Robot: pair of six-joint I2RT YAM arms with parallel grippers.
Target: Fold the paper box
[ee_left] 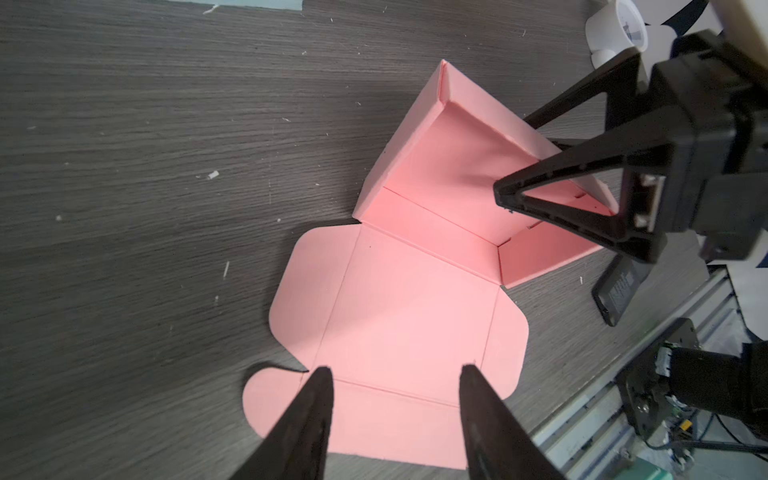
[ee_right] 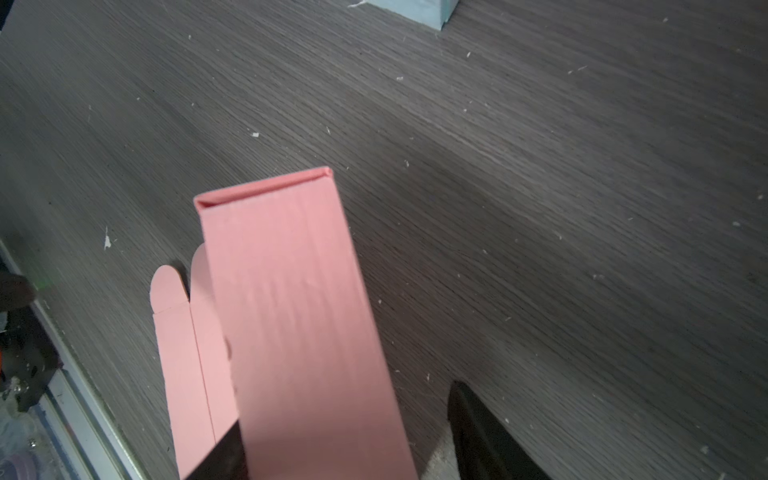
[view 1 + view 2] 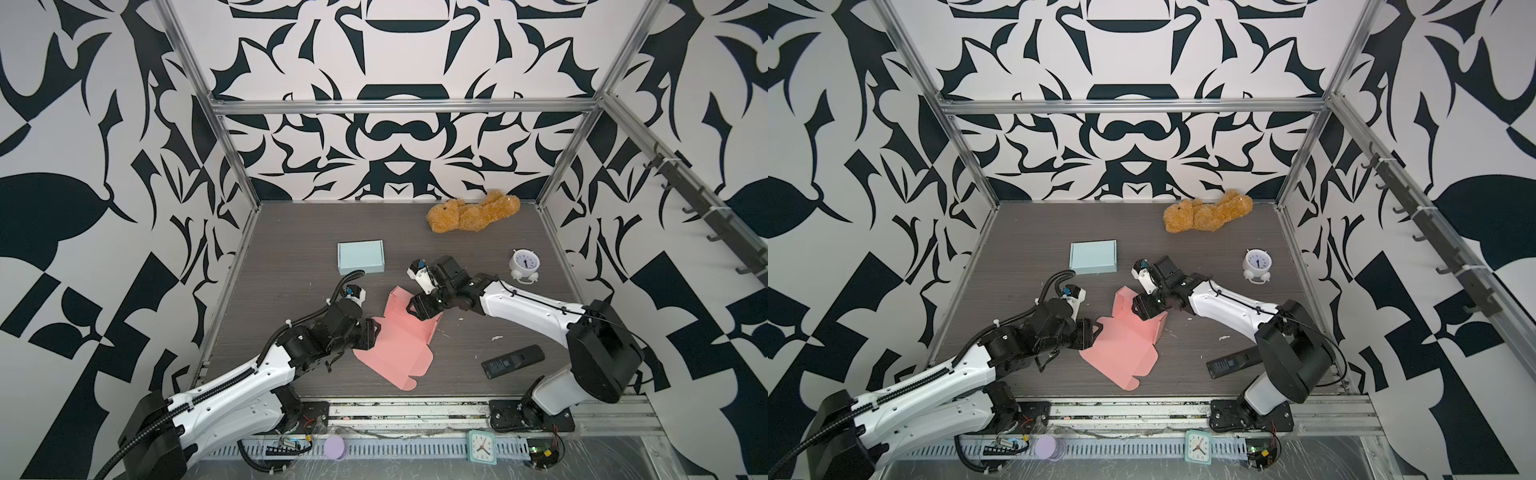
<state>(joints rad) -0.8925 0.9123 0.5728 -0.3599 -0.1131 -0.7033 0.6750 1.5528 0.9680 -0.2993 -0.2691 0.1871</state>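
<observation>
The pink paper box (image 3: pixel 399 345) lies half folded in the middle of the table in both top views. Its lid panel and flaps (image 1: pixel 407 311) lie flat, and its far wall (image 2: pixel 291 311) stands raised. My left gripper (image 1: pixel 397 372) is open at the box's left edge, with its fingertips (image 1: pixel 324 376) over the flat end flap and nothing between them. My right gripper (image 2: pixel 347 409) is open and straddles the raised wall. One finger (image 1: pixel 540 199) is inside the box and the other is outside, with a gap showing beside the wall.
A light blue folded box (image 3: pixel 360 257) sits behind the pink one. A brown teddy bear (image 3: pixel 473 212) lies at the back, a white alarm clock (image 3: pixel 524 266) stands at the right, and a black remote (image 3: pixel 513 360) lies at the front right. The metal rail (image 3: pixel 415 409) runs along the front edge.
</observation>
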